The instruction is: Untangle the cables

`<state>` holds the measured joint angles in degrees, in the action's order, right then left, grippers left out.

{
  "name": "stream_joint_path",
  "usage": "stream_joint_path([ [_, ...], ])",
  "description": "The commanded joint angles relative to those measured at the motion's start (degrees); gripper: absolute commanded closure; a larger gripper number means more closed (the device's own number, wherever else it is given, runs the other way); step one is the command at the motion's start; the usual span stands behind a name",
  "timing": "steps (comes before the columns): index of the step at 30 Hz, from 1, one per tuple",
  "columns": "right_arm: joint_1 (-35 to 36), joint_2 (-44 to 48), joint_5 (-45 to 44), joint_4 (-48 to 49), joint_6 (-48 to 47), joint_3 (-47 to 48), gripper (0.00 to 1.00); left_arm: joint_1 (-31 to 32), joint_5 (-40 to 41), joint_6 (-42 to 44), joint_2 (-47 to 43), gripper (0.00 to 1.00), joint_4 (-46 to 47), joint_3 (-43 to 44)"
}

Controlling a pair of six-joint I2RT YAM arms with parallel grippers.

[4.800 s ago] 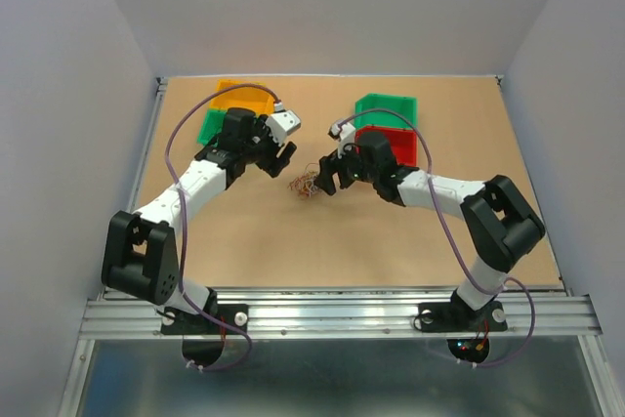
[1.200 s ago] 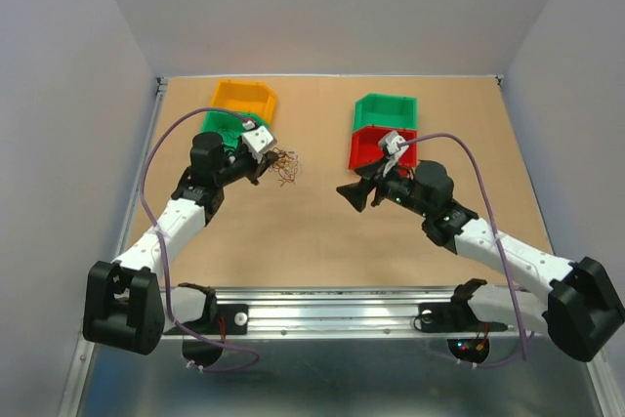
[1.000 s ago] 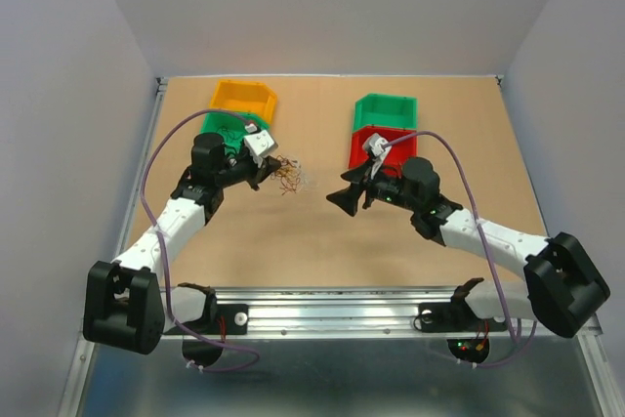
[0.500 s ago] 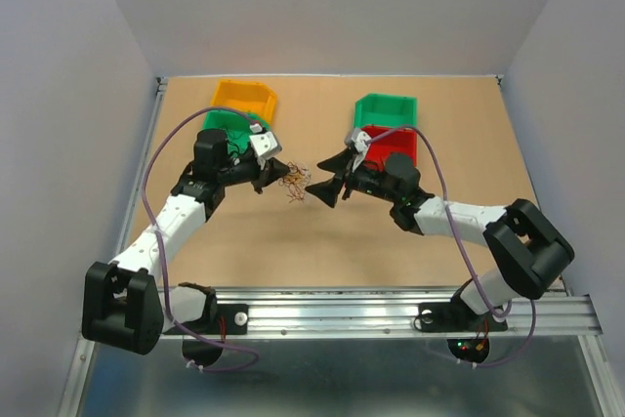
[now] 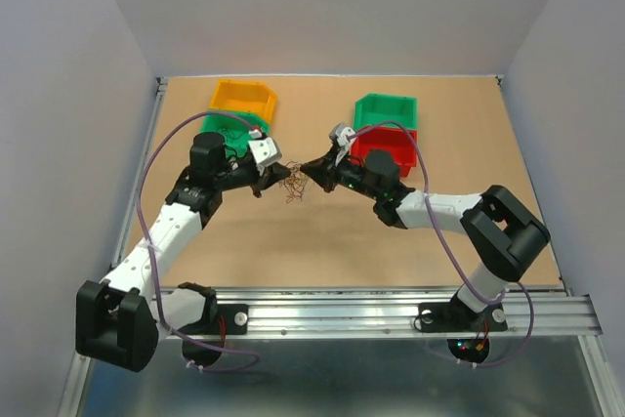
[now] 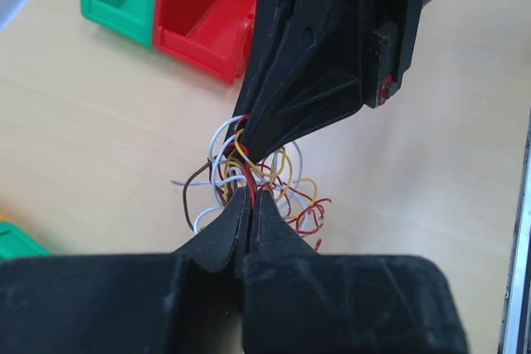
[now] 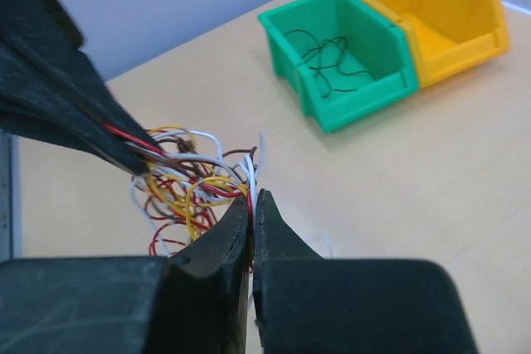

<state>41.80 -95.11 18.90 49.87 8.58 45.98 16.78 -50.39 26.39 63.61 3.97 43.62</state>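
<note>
Robotics lab, test cell: my left arm [image 5: 166,227] and right arm [image 5: 444,210] stand bolted to an aluminium rail [image 5: 332,310] at the near edge of a tan tabletop [image 5: 322,251], walled in by plain grey panels [image 5: 59,144], with coloured plastic parts bins [image 5: 386,106] ranged along the back.

cables [image 5: 292,186] centre, left bins [image 5: 244,100], right bins [image 5: 386,109] behind

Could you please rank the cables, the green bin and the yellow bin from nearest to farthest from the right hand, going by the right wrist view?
1. The cables, pinched at the tips of the right hand and bunched to their left.
2. The green bin, farther back, right of centre.
3. The yellow bin, beside it, farthest right.
</note>
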Motion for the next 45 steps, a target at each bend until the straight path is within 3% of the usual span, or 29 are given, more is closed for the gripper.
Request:
stream_joint_path([
  [1,-0.1,3.6,-14.9,-1.6,-2.6,0.9,0.99,0.1,0.9,-1.0,-6.4,1.00,4.5,-1.2],
  [5,-0.1,5.6,-32.8,-1.8,-2.0,-1.0,0.99,0.0,12.7,-5.1,-11.0,1.00,10.3,-4.1],
  [7,-0.1,6.6,-41.2,-1.8,-1.5,-2.4,0.99,0.0,22.4,-6.2,-11.6,1.00,13.5,-5.4],
  [10,-0.1,9.5,-46.2,-1.8,-1.0,-4.1,0.99,0.0,37.0,-7.6,-11.2,1.00,16.9,-6.0],
  [11,-0.1,11.5,-50.0,-1.8,-0.4,-5.4,0.99,0.0,45.7,-8.2,-10.5,1.00,17.6,-5.9],
  [12,-0.1,12.5,-52.0,-1.9,0.1,-6.2,0.99,0.0,45.8,-8.6,-10.2,1.00,18.5,-5.9],
  [13,-0.1,13.7,-54.3,-1.9,0.4,-6.9,0.99,-0.1,54.5,-8.9,-9.9,1.00,20.4,-6.1],
  [15,-0.1,17.1,-62.0,-1.9,1.2,-9.3,0.99,-1.7,61.7,-10.2,-10.2,1.00,22.2,-6.2],
  [16,-0.2,18.5,-68.1,-2.1,1.5,-10.4,0.98,-2.4,62.9,-10.6,-10.5,1.00,22.5,-6.1],
  [19,-0.6,25.1,-74.1,-3.8,1.9,-13.9,0.91,-5.6,65.6,-11.7,-13.2,1.00,23.6,-6.3],
  [20,-0.8,27.3,-75.0,-4.0,1.7,-14.9,0.87,-6.5,65.9,-11.8,-13.8,1.00,23.7,-6.5],
  [21,-0.8,30.7,-74.8,-4.2,1.2,-17.1,0.76,-7.7,64.4,-12.2,-15.0,1.00,23.6,-6.8],
  [24,-0.9,35.2,-74.7,-5.1,0.2,-19.6,0.64,-8.3,61.4,-12.2,-16.0,1.00,23.6,-7.1],
  [26,-0.8,38.0,-75.8,-7.0,0.1,-20.0,0.65,-8.4,58.5,-11.9,-16.2,1.00,23.4,-7.3],
  [28,-0.9,39.3,-75.9,-7.8,-0.1,-20.3,0.65,-8.4,50.7,-11.2,-16.5,1.00,22.8,-8.0],
  [30,-0.8,40.4,-70.5,-8.3,-0.8,-20.6,0.64,-8.3,36.7,-9.7,-17.2,1.00,21.8,-8.5],
  [32,-0.9,40.4,-62.4,-8.4,-0.6,-20.3,0.68,-8.3,28.8,-8.1,-17.7,1.00,18.5,-7.8],
  [33,-0.9,39.9,-58.3,-8.4,-0.9,-20.1,0.65,-8.2,25.8,-8.0,-17.8,1.00,17.6,-7.5],
  [34,-0.9,39.2,-53.8,-8.3,-1.5,-19.8,0.57,-8.2,24.7,-7.8,-18.2,1.00,16.8,-6.8],
  [35,-0.9,38.3,-43.3,-8.4,-2.3,-19.3,0.36,-8.2,23.1,-7.6,-18.5,1.00,15.4,-6.7],
  [38,-0.8,33.1,-24.0,-9.3,-5.2,-15.9,0.17,-8.0,14.0,-5.1,-19.2,1.00,10.5,-5.3],
  [41,-0.9,27.7,-7.3,-8.5,-8.0,-13.4,0.07,-7.9,9.4,-5.4,-20.0,1.00,7.5,-3.7],
  [45,-0.8,22.3,5.0,-2.7,-9.9,-12.1,0.00,-7.7,4.2,-6.8,-20.4,1.00,5.4,-1.9],
])
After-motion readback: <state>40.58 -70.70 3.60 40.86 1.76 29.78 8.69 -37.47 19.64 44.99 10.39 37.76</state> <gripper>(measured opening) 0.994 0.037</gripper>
